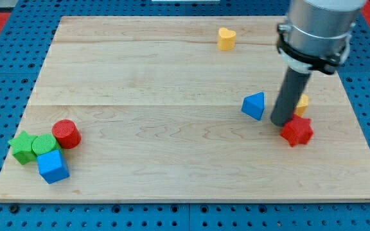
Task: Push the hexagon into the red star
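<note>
Near left: blue cube (52, 167), two greens (22, 147) (44, 145), red cylinder (65, 133).
Right: red star (297, 131), yellow hexagon (301, 103), blue triangle (254, 105).
Far: yellow heart (226, 38).
My tip (280, 122): no pincer; between triangle and star.

Wooden board (172, 77) with scattered coloured blocks, four clustered bottom-left.

my tip (280, 122) between blue triangle (254, 105) and red star (297, 131) | yellow hexagon (302, 102) behind rod
</note>
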Available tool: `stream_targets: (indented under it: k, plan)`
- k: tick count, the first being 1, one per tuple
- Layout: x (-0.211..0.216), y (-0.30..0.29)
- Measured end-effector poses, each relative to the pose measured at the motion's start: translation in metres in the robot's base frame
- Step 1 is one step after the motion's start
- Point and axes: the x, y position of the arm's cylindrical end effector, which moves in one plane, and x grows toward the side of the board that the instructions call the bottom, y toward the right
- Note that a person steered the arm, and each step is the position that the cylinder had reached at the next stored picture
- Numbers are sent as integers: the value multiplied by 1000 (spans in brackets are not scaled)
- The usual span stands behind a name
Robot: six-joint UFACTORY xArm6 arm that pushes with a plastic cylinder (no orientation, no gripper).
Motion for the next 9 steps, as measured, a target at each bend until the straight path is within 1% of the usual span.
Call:
stream_targets:
  k: [1,3,4,5,7,9]
  plan:
    - [6,-9]
    - [-73,-1]
    - [-101,-1]
    - [-109,35]
    - [-58,32]
    - [-42,32]
